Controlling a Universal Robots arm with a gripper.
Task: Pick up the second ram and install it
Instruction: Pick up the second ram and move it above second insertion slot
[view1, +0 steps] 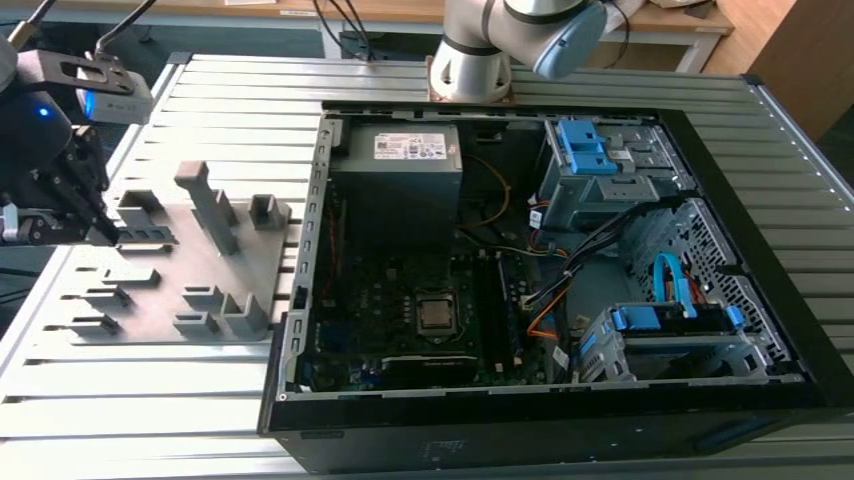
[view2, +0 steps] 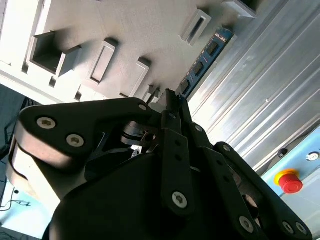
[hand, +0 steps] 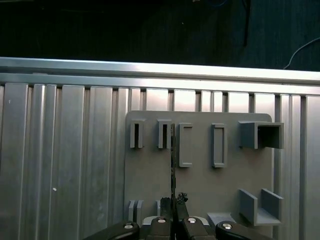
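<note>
The ram (view2: 204, 56) is showing in the second wrist view as a long, thin dark strip with chips and a blue label on one face. In the first wrist view it is standing edge-on as a narrow black line. The fingers (view2: 171, 111) are pinching one end, holding it over the grey tray (hand: 150, 175).

Upright tray ribs (view1: 211, 205) beside gripper (view1: 96, 236)

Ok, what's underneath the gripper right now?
The grey holder tray lies under the gripper, which is shut on the second ram, seen edge-on. The ram's gripped end is hidden by the gripper.
</note>
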